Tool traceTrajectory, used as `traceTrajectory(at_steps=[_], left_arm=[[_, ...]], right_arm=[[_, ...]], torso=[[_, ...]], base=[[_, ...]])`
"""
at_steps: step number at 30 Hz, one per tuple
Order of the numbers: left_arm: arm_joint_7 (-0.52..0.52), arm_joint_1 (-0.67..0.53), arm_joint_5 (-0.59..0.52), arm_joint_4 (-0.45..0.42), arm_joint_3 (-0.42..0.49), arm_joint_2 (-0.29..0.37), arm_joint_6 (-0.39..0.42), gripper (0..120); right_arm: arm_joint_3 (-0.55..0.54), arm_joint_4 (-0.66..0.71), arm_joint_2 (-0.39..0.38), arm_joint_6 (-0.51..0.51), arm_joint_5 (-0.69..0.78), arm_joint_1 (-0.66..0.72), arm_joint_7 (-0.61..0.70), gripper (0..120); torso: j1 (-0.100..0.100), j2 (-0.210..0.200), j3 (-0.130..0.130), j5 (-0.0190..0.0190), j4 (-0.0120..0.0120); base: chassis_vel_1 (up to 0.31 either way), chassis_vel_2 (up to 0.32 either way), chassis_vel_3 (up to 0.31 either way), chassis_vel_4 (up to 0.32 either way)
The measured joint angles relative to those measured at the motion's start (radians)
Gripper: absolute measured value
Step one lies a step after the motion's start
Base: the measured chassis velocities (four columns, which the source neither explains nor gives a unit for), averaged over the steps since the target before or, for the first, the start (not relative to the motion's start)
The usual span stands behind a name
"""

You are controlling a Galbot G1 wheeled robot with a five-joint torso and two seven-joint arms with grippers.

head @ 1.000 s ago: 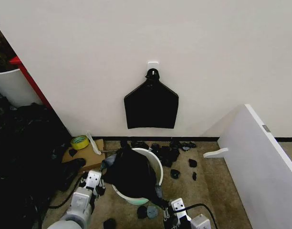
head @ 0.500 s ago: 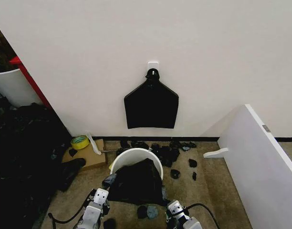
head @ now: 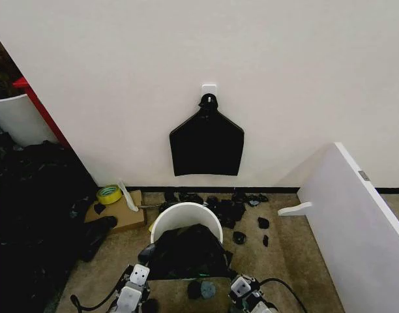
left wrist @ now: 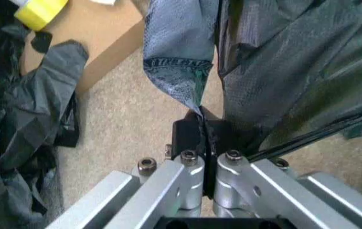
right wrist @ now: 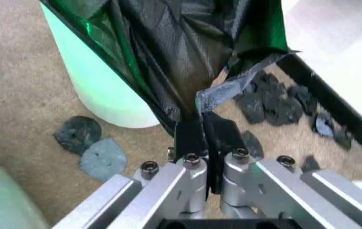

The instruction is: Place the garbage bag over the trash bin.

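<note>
Over the bin's (head: 184, 217) near rim, the bag (head: 186, 253) hangs stretched between two grippers low in the head view.
Left gripper (left wrist: 203, 125) and right gripper (right wrist: 200, 125) each have fingers closed on a bag edge. Wrist views show pinches the head view shows only small. Black lumps (head: 231, 210) crowd the floor by the wall; carpet nearer lies open.

head high; wrists close on garbage bag (head: 186, 251)

Black garbage bag (head: 186, 251) drapes trash bin (head: 185, 214) (white).
</note>
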Motion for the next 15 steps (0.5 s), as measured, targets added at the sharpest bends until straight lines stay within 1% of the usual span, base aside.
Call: traceTrajectory(at_steps=[3, 5, 12, 13, 15], left_arm=[[0.0, -0.012, 0.0, 0.024, 0.001, -0.013, -0.005, 0], [0.0, -0.016, -0.001, 0.03, 0.002, -0.017, -0.006, 0], [0.001, -0.049, -0.001, 0.079, 0.018, -0.044, -0.011, 0], [0.001, -0.049, -0.001, 0.079, 0.018, -0.044, -0.011, 0], [0.002, -0.053, 0.002, 0.09, 0.024, -0.049, -0.011, 0]], right_arm=[[0.016, -0.045, 0.009, 0.067, -0.065, 0.01, -0.032, 0], [0.02, -0.058, 0.011, 0.082, -0.081, 0.011, -0.04, 0], [0.052, -0.167, 0.039, 0.205, -0.195, 0.027, -0.078, 0], [0.052, -0.167, 0.039, 0.205, -0.195, 0.027, -0.078, 0], [0.062, -0.199, 0.049, 0.25, -0.226, 0.034, -0.085, 0]], torso=[[0.0, 0.0, 0.0, 0.0, 0.0], [0.0, 0.0, 0.0, 0.0, 0.0], [0.0, 0.0, 0.0, -0.0001, -0.0001], [0.0, 0.0, 0.0, -0.0001, -0.0001], [0.0, 0.0, 0.0, -0.0001, 0.0]], base=[[0.0, 0.0, 0.0, 0.0], [0.0, 0.0, 0.0, 0.0], [0.0, 0.0, 0.0, 0.0], [0.0, 0.0, 0.0, 0.0], [0.0, 0.0, 0.0, 0.0]])
